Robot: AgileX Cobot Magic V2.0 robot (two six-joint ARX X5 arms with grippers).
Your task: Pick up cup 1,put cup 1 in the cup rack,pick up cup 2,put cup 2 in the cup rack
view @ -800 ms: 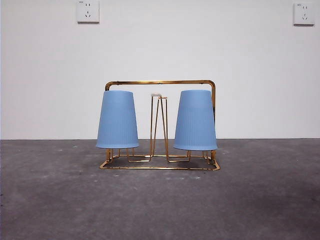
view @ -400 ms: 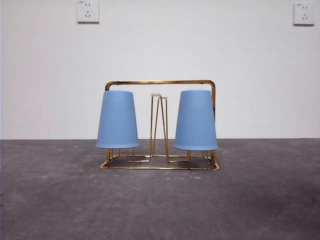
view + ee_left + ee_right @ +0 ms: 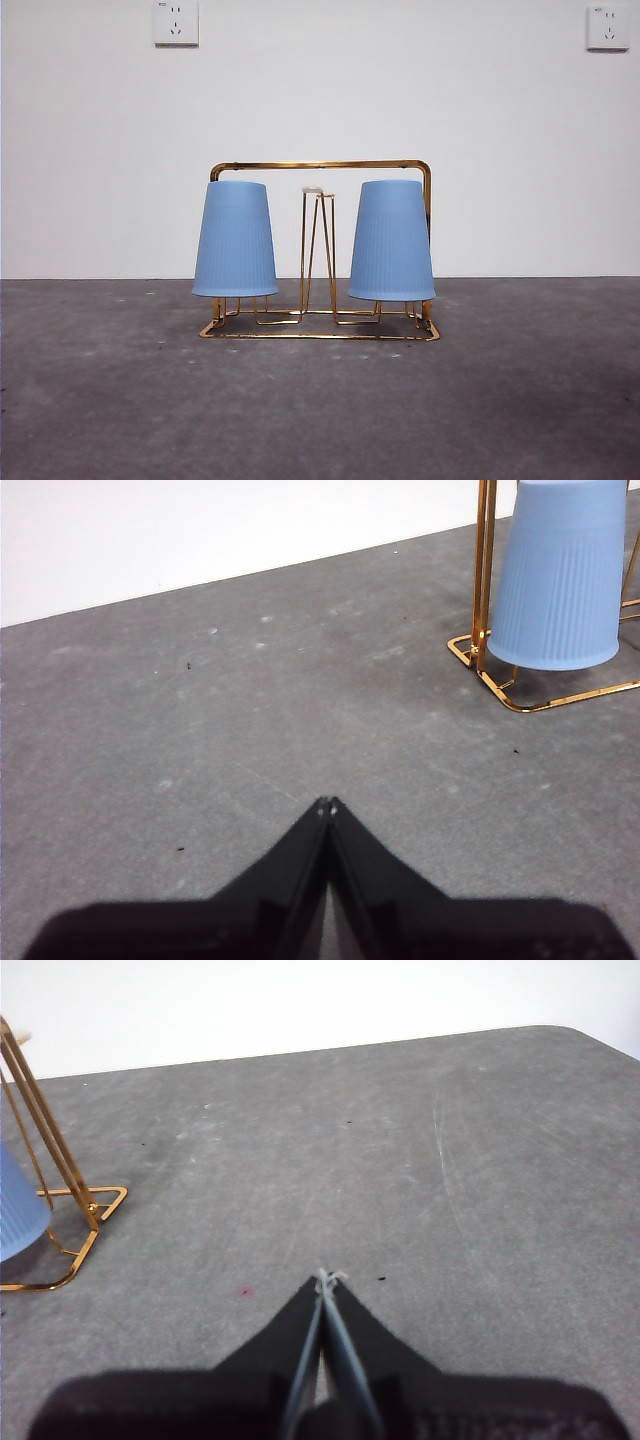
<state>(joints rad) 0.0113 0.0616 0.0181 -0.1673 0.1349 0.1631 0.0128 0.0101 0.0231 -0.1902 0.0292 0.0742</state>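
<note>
The gold wire cup rack (image 3: 320, 165) stands upright mid-table, its arched frame topping a wire base. Two ribbed blue cups hang upside down on its prongs: one cup (image 3: 235, 240) at left, the other cup (image 3: 391, 242) at right, a bare hairpin prong (image 3: 318, 250) between them.

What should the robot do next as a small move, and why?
Probably nothing more than keeping both arms parked. Both blue cups, the left cup and the right cup, already sit upside down on the cup rack. The left gripper and the right gripper are shut, hold nothing, and are away from the rack.
</note>
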